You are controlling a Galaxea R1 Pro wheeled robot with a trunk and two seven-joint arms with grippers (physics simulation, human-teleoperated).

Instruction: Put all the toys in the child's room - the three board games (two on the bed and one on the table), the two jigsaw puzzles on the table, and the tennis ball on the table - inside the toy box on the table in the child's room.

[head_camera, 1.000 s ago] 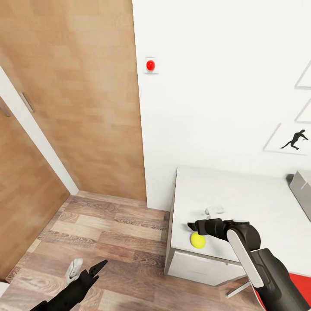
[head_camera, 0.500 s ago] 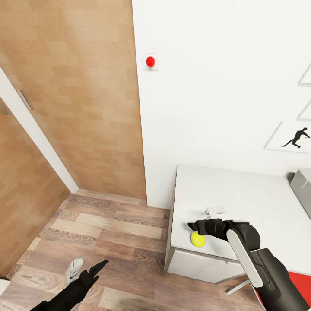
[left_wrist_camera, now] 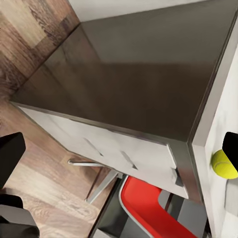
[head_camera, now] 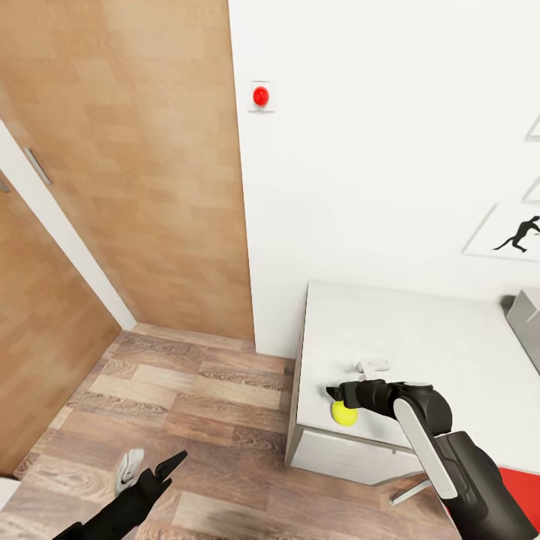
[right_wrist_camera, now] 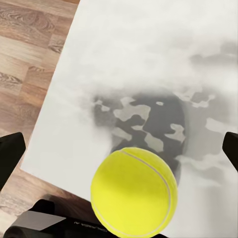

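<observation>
Right gripper [head_camera: 335,392] hung spread open over the ball [head_camera: 344,413], which lay ungrasped near the table [head_camera: 420,345] corner, so nothing looked boxed yet, and the left gripper [head_camera: 150,471], apparently open, idled low over the floor [head_camera: 187,405].

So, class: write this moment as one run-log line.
phase: reaching | target: tennis ball near table corner | right gripper: open, over ball | left gripper: open, idle over floor
</observation>
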